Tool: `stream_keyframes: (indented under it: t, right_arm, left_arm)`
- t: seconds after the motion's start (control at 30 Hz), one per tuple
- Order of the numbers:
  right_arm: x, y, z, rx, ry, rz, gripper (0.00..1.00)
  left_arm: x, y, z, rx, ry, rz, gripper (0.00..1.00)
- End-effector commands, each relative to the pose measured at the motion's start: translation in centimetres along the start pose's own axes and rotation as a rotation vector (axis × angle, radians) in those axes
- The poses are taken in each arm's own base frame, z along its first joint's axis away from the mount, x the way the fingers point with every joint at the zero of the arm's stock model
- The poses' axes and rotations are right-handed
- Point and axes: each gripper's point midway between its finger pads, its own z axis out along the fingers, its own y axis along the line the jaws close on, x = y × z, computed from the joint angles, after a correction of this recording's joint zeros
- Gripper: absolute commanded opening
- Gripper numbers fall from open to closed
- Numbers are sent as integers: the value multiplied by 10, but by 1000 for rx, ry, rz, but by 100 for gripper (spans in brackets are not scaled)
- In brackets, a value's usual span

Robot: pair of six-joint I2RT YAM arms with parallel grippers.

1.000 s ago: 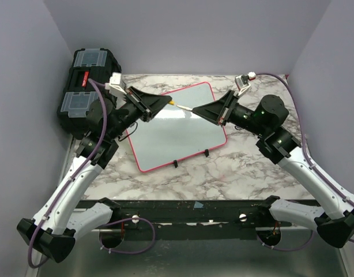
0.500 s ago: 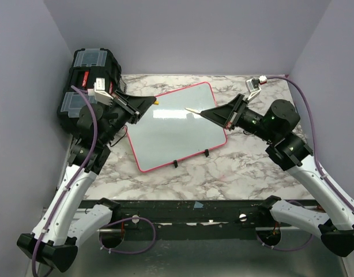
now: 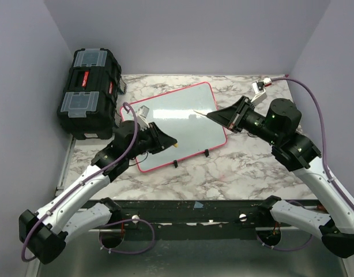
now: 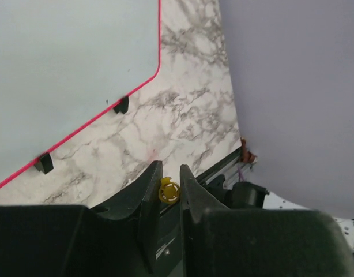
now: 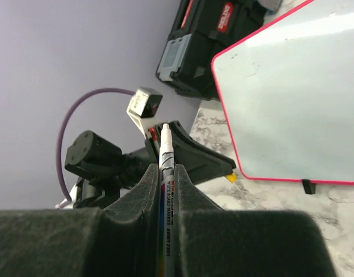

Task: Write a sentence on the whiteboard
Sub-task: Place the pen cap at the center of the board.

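One blank whiteboard point(image 3: 177, 124) lies askew on the table point(image 3: 252, 167), no sentence yet; the right gripper point(image 3: 213, 117), jaws clamped on an uncapped marker point(image 5: 165, 164), hangs over its right edge; the left gripper point(image 3: 171, 141), pinching the yellow cap point(image 4: 169, 190), overhangs the near-left corner; pressed, the loose board may slide, and the left arm point(image 3: 108, 167) may block lower lines; a black toolbox point(image 3: 87, 86) stands by the far-left corner.

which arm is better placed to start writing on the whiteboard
Right. The right gripper holds the uncapped marker, its tip over the blank whiteboard; the left gripper holds only the yellow cap.
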Motion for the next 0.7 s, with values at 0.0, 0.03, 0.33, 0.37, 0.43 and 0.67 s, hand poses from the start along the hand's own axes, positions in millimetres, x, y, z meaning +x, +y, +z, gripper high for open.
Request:
stream_keyframes:
  t: [0.0,0.03,0.33,0.37,0.43,0.67]
  right_arm:
    - [-17,-12,-18,126,-80,-35,1]
    - [-17,-14,-20,135,-85,-36,1]
    - [-15,-26,-33,199,-107,-2,1]
    - [-14,-27,-34,201,-107,3,1]
    - [-13,-27,-36,204,-106,10,1]
    - [-12,-27,-46,223,-105,20,1]
  left_arm:
    - [32,31,20,-87,55,66,0]
    - [41,35,25,-96,79,76,0]
    - [111,64,68,-200,311,196,0]
    - [118,70,73,-212,336,195,0]
    - [130,77,84,-232,380,204,0]
    - [158,89,113,-287,502,247,4]
